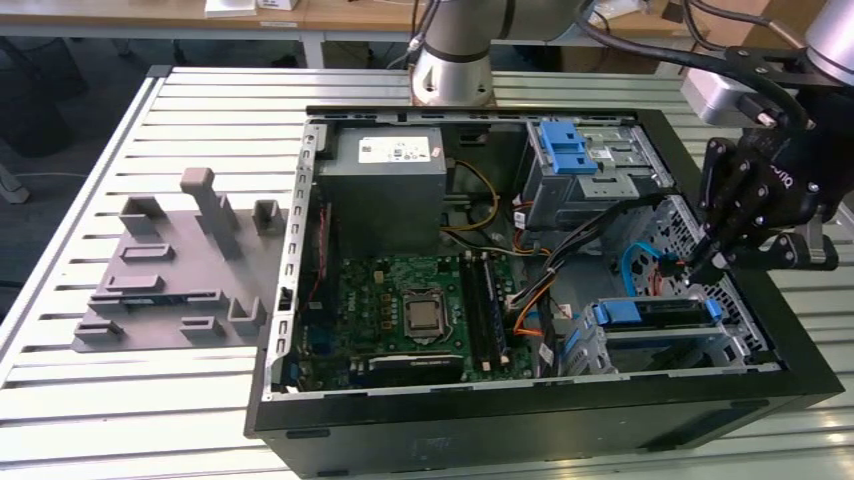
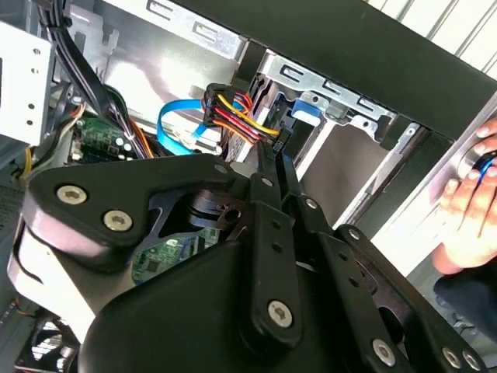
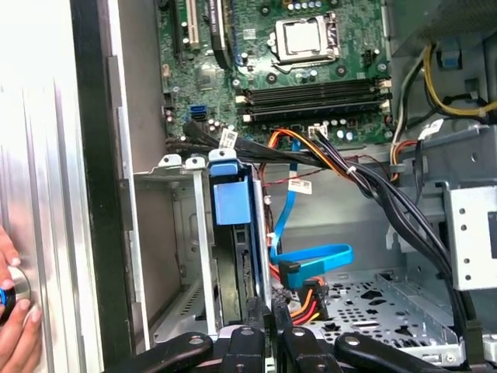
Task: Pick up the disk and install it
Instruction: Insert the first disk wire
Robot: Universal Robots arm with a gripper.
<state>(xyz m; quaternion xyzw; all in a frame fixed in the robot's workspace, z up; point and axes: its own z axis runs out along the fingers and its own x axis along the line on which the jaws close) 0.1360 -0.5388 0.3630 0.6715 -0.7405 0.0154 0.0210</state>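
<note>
Fingertips of the tool are closed on a small black cable plug, and in the exterior view they hang low inside the case, close over its drive corner. Directly under and just ahead of the tips is the disk, standing on edge in the cage with its blue bracket end pointing away from the tool. Its long axis runs level while the tool points down, so tool and disk lie crossed rather than in line. Whether the tips touch the disk's near end I cannot tell; they are at most just beside it. In the exterior view the disk lies just below the tool, already within the cage walls, so it looks seated or nearly so. Next to the tips on one side is a bundle of orange and yellow leads, and a little beyond that a flat blue cable loops across the case floor. Outside the case wall beside the tool, a person's hand rests on the worktop. Farther off is the board, then the grey supply box, and well beyond the case a grey fixture.
</note>
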